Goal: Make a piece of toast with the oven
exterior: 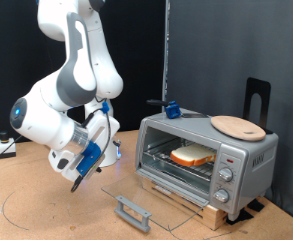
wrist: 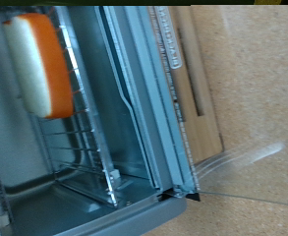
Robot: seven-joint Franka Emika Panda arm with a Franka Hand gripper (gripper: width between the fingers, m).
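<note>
The silver-grey oven (exterior: pixel 211 155) stands at the exterior view's right with its glass door (exterior: pixel 151 195) folded down flat and the door handle (exterior: pixel 133 212) at the front. The piece of toast (exterior: pixel 193 155) lies on the wire rack inside. My gripper (exterior: pixel 80 178) hangs to the exterior view's left of the open door, apart from it, with nothing seen between its fingers. In the wrist view the toast (wrist: pixel 40 64) sits on the rack (wrist: pixel 80 138) inside the oven (wrist: pixel 144 108). The gripper's fingers do not show there.
A round wooden plate (exterior: pixel 236 126) and a small blue object (exterior: pixel 171 108) sit on top of the oven. The oven rests on a wooden board (exterior: pixel 201 207), also in the wrist view (wrist: pixel 198 98). Two knobs (exterior: pixel 226 172) are at the oven's right. Cables lie at the far left (exterior: pixel 1 148).
</note>
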